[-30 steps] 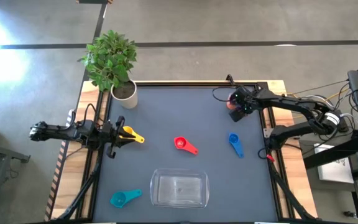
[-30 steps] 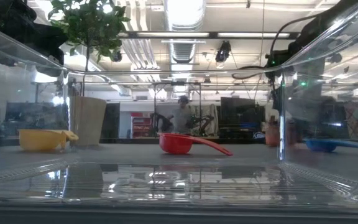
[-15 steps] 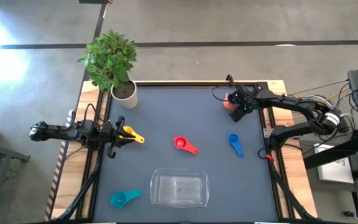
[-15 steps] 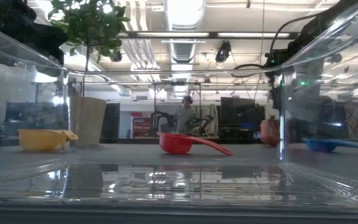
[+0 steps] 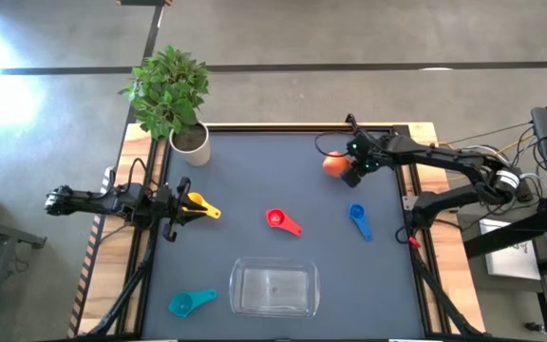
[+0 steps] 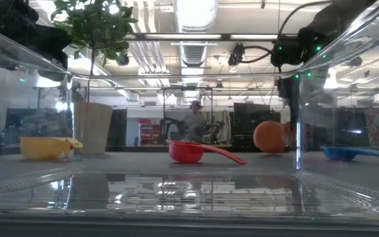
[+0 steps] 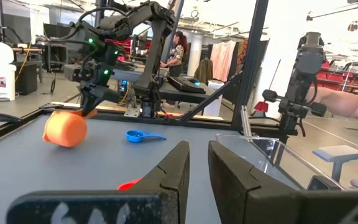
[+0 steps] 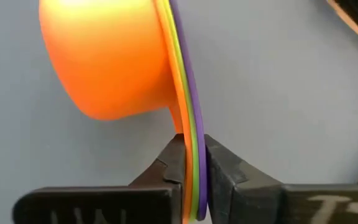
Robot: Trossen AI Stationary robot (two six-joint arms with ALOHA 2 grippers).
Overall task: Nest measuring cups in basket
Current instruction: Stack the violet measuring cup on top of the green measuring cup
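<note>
Right wrist view shows the right hand (image 8: 191,168) pinched on the stacked handles of an orange cup (image 8: 107,56) w/ green & purple cups nested in it, near the counter's far right corner. Pickup's the step in hand — next, carry the stack to the clear basket (image 5: 273,290) at the near edge. Left hand (image 5: 180,207) waits nearly closed, empty, by the yellow cup (image 5: 198,203).

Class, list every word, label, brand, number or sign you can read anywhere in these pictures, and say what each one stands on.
No text reads clearly in any view.
Pale raised marks on the left gripper body: cut off by the picture's edge, unreadable.
Pale raised marks on the right gripper body: cut off, unreadable.
Red sign in the room behind the table: too small to read.
The measuring cups and the basket show no lettering.
</note>
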